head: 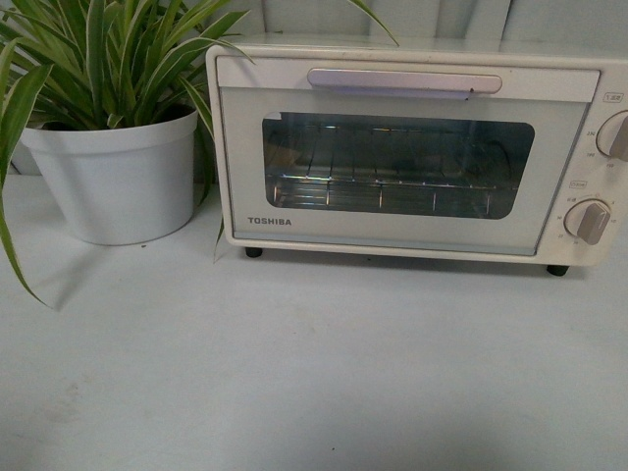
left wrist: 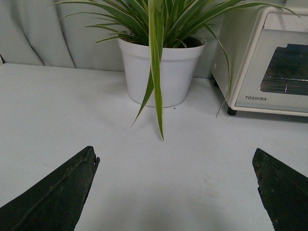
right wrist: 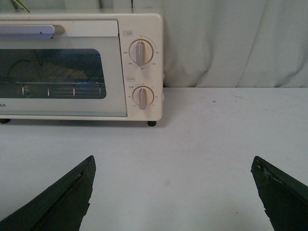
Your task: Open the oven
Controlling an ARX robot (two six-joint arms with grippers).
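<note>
Along the bench's (head: 294,373) far edge the oven (head: 392,231) sits shut; we'd grip its stiff bar handle (head: 404,80). Left end effector (left wrist: 174,159) and right end effector (right wrist: 173,162) gape empty.

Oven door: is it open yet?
No, the door stands upright and flush with the front frame, with its handle at the top.

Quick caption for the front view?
Closed TOSHIBA toaster oven beside a white potted plant on a pale table; neither arm visible.
</note>
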